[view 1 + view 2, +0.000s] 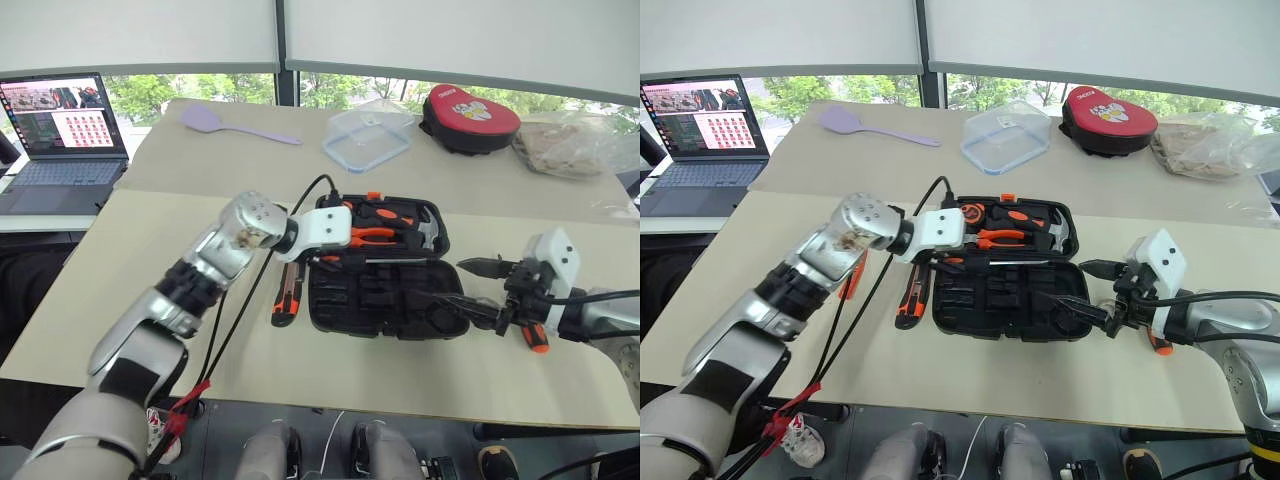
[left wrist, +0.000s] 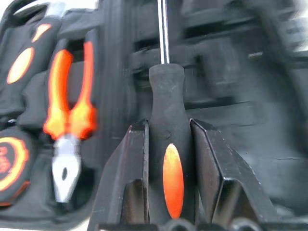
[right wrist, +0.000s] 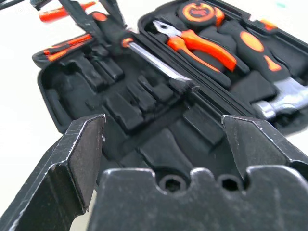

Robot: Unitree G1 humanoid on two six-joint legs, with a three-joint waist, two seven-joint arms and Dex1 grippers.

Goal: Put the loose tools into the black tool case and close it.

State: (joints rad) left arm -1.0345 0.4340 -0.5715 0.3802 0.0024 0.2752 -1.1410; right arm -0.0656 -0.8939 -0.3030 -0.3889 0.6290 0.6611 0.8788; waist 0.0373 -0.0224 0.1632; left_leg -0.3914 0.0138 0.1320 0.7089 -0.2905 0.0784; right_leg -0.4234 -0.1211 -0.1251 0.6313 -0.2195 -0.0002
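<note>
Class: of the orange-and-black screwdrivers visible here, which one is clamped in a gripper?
The long-shafted orange-and-black screwdriver, pinched by its handle in the left gripper above the open black plastic tool case. Another screwdriver lies on the table beside the open right gripper.

I see the tool case (image 1: 385,285) open on the table (image 1: 120,330), the utility knife (image 1: 286,298) just left of it, the laptop (image 1: 62,140) far left.

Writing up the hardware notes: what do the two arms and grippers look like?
Both arms are silver-grey with black joint sections. Each wrist carries a white housing. The left gripper and right gripper each have two angular black fingers. Black cables run along the left arm, tied with a red strap near the elbow.
</note>
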